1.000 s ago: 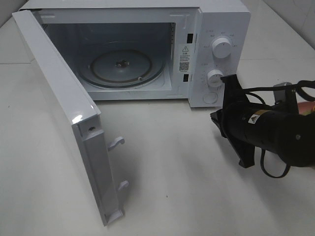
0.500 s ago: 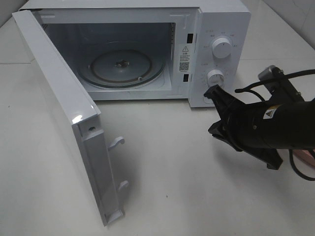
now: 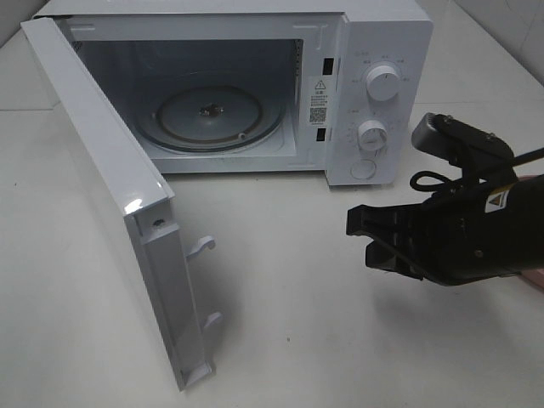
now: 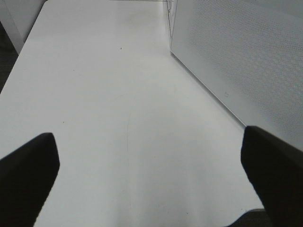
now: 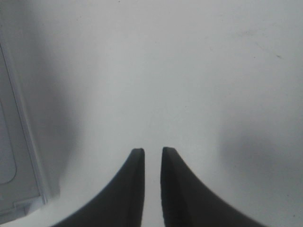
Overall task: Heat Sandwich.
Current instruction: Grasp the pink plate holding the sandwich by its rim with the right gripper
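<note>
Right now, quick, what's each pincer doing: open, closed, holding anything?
Left pincer: wide open, holding nothing.
Right pincer: barely open, only a slim gap, holding nothing.

The microwave (image 3: 391, 34) stands on the white table (image 3: 289, 340), its door (image 3: 102, 170) swung wide open at its left side. Inside it lies a round glass turntable (image 3: 212, 119). The right gripper (image 3: 364, 238) hangs just in front of the microwave's knobs (image 3: 382, 83), fingers slightly apart, pointing towards the door.
</note>
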